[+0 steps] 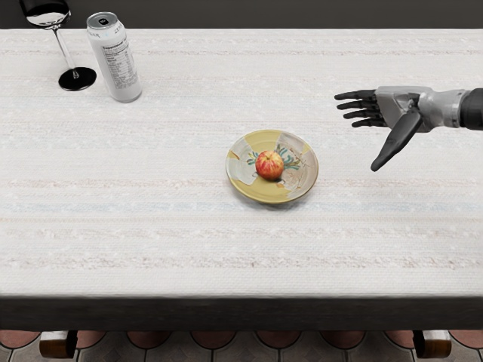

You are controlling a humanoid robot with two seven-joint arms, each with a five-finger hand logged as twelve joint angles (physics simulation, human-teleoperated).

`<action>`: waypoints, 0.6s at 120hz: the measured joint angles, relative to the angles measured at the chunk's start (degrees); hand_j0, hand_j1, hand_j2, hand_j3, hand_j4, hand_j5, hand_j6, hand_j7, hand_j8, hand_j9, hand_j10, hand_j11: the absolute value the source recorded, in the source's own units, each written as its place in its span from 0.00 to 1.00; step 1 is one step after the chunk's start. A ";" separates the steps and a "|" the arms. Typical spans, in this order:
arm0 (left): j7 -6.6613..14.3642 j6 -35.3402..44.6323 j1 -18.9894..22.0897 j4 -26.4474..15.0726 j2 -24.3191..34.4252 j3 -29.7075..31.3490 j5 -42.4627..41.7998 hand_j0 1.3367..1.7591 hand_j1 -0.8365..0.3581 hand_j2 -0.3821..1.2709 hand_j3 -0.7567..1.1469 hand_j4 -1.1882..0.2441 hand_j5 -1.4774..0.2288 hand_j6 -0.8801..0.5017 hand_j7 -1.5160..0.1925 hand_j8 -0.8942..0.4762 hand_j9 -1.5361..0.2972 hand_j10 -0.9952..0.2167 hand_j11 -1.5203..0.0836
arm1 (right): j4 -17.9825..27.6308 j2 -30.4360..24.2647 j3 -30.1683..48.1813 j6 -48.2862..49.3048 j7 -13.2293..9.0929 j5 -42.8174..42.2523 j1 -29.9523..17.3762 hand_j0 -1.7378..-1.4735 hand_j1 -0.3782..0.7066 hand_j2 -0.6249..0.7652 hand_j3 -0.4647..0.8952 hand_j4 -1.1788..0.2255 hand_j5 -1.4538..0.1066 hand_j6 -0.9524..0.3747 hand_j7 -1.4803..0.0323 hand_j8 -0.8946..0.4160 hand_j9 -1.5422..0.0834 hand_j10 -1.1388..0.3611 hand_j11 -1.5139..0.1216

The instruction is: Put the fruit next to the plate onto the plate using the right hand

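Observation:
A red and yellow apple (269,164) lies in the middle of a yellow patterned plate (300,185) near the table's centre. My right hand (367,123) hovers to the right of the plate, well apart from it, with its dark fingers spread and the thumb pointing down; it holds nothing. The right arm comes in from the right edge. The left arm does not show.
A white drink can (114,56) stands at the back left, with a dark wine glass (59,41) just left of it. The table's front edge (241,298) runs across the bottom, with a tiled floor below.

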 joint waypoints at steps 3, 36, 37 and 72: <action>0.00 0.00 0.00 0.00 0.00 0.00 0.00 0.76 0.76 0.26 0.40 0.67 0.69 0.47 0.71 0.48 0.67 0.63 0.76 | 0.00 0.00 0.00 0.00 0.00 0.00 0.00 0.30 0.07 0.44 0.34 0.81 0.90 0.68 0.94 0.65 0.92 0.73 0.89; 0.00 0.00 0.00 0.00 0.00 0.00 0.00 0.76 0.76 0.26 0.40 0.67 0.69 0.47 0.71 0.48 0.67 0.63 0.76 | -0.01 0.00 0.00 0.01 0.01 0.01 0.00 0.30 0.07 0.44 0.34 0.81 0.90 0.68 0.94 0.65 0.92 0.73 0.89; 0.00 0.00 0.00 0.00 0.00 0.00 0.00 0.76 0.76 0.26 0.40 0.67 0.69 0.47 0.71 0.48 0.67 0.63 0.76 | -0.01 0.00 0.00 0.01 0.01 0.01 0.00 0.30 0.07 0.44 0.34 0.81 0.90 0.68 0.94 0.65 0.92 0.73 0.89; 0.00 0.00 0.00 0.00 0.00 0.00 0.00 0.76 0.76 0.26 0.40 0.67 0.69 0.47 0.71 0.48 0.67 0.63 0.76 | -0.01 0.00 0.00 0.02 0.01 0.01 0.00 0.30 0.07 0.44 0.34 0.81 0.90 0.68 0.94 0.65 0.92 0.73 0.89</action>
